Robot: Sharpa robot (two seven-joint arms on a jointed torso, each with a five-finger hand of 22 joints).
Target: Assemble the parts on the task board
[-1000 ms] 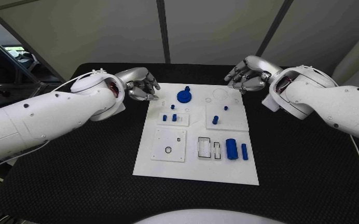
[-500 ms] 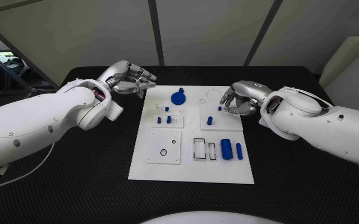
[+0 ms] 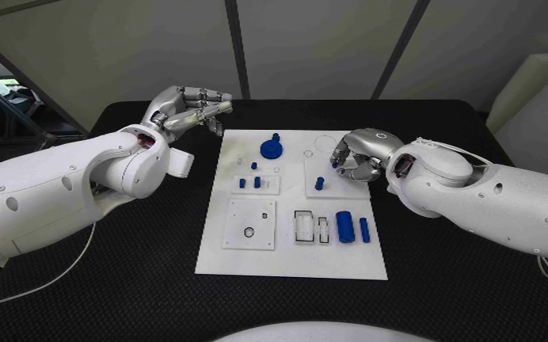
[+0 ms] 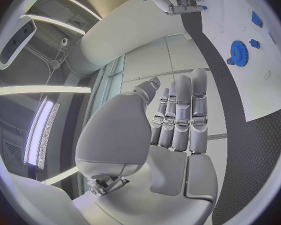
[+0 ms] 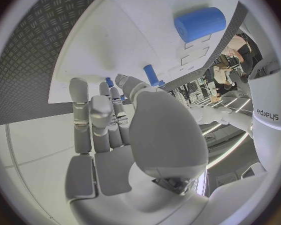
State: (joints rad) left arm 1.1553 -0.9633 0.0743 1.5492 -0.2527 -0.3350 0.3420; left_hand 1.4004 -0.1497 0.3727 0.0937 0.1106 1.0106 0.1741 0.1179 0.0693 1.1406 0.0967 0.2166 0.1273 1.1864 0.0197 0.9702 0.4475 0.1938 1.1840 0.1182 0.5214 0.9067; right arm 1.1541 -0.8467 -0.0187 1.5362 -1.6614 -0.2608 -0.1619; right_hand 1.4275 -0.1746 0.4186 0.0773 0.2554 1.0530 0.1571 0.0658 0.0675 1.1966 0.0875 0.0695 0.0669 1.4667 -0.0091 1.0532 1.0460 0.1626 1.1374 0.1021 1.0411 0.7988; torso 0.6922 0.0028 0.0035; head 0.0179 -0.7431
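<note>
The white task board (image 3: 291, 251) lies in the middle of the black table. On it are a blue gear with a knob (image 3: 272, 149), several small blue pegs (image 3: 256, 182), two pegs (image 3: 321, 183) on the right-hand plate, and a blue cylinder (image 3: 345, 226) beside a blue bar (image 3: 364, 229). My left hand (image 3: 188, 108) hovers off the board's far left corner, fingers straight, holding nothing. My right hand (image 3: 359, 156) arches over the right-hand plate, fingers pointing down. In the right wrist view its fingers (image 5: 93, 115) are apart and a small peg (image 5: 109, 81) stands just past the fingertips.
A square plate with a ring hole (image 3: 251, 224) and rectangular slots (image 3: 304, 226) sit on the board's near half. The black table (image 3: 114, 279) stretches around the board. The left wrist view shows the gear (image 4: 238, 50) and my right hand (image 4: 175, 0).
My left hand has risen and drawn back from the board's corner, its fingers straightening. My right hand has come in over the board's right plate, covering a small peg.
</note>
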